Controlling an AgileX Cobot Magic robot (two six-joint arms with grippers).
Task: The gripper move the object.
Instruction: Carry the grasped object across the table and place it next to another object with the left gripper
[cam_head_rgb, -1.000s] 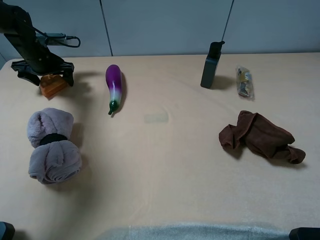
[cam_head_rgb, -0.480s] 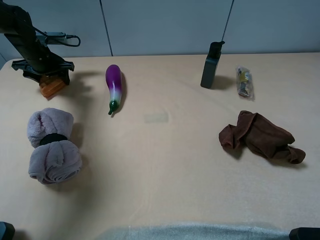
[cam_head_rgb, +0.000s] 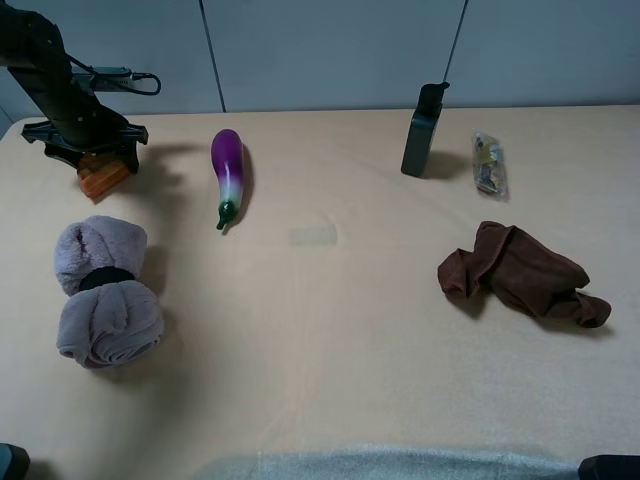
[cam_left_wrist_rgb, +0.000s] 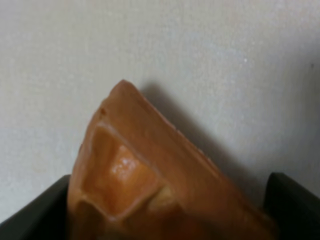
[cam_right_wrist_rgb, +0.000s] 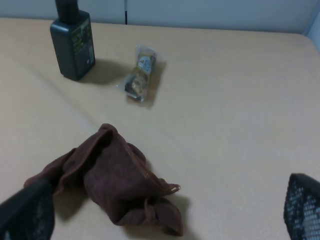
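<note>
- Nearest the camera, nothing is being disturbed: the rolled grey towel (cam_head_rgb: 105, 295) is lying on the left of the table (cam_head_rgb: 330, 340) just as it lay a second ago, and the brown cloth (cam_head_rgb: 525, 275) on the right is being left untouched.
- The right gripper (cam_right_wrist_rgb: 162, 215) is being held idle over the brown cloth, its fingers spread wide with nothing between them.
- Further back, the purple eggplant (cam_head_rgb: 228, 175) is lying unmoved, apart from the work at the far left.
- At the far left the change is being shown: the left gripper (cam_head_rgb: 90, 152), whose jaws were standing wide on either side of the waffle wedge (cam_head_rgb: 102, 177) a second ago, is now being kept clenched on it. In the left wrist view the wedge is being pinched between the two black fingers.
- The waffle wedge is being kept near the far left corner of the table, hardly shifted. No clear lift is being shown, and its shadow is lying close beneath it.
- The grasp is therefore being judged as made and the carrying as not yet begun. A lift is being called for next, and the wedge's slanted faces may be letting it slip.
- Farthest back, the black bottle (cam_head_rgb: 422, 130) and the small packet (cam_head_rgb: 489, 163) are being left as they were.
</note>
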